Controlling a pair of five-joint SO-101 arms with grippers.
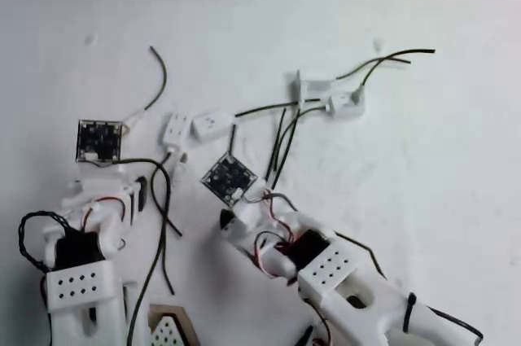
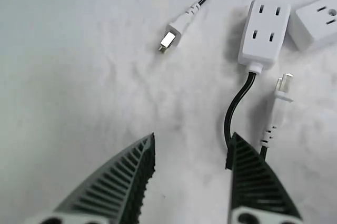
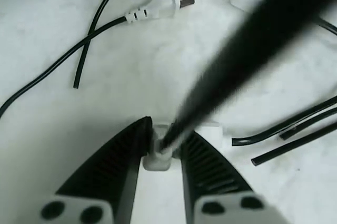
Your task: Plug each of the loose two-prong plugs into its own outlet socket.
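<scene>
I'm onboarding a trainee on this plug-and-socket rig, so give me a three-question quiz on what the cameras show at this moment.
1. True or false: the left pincer is shut on a plug.
2. What does the right pincer hold? A) an outlet block B) a white plug C) nothing
3. Fill in: the cord leaving the outlet block ahead of the left pincer is coloured ___.
Key: 1 false; 2 B; 3 black.
</scene>
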